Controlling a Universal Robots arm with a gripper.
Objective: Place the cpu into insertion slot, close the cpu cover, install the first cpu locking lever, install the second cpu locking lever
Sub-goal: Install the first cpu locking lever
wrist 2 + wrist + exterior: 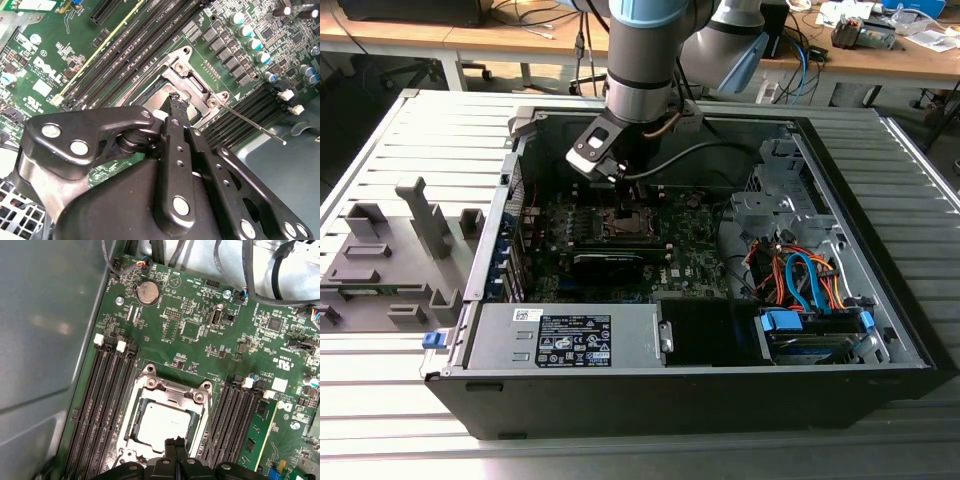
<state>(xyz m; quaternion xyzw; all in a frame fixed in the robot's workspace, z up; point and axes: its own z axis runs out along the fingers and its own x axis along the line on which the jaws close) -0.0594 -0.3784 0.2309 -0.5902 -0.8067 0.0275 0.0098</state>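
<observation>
One arm (640, 60), carrying one pincer (175, 444). One open computer case (700, 405) on one ribbed desk (380, 130). Inside the case: one green circuit board (190, 315) and one silver power supply (565, 335). On the board: one cpu (162, 422), one insertion slot (138, 420), one cpu cover (172, 390), one coin battery (147, 292). Two banks of long black memory slots (107, 405), one on either side of the socket, with two white clips (98, 340) at one bank's end. One thin lever rod (250, 122) in the second wrist view.
</observation>
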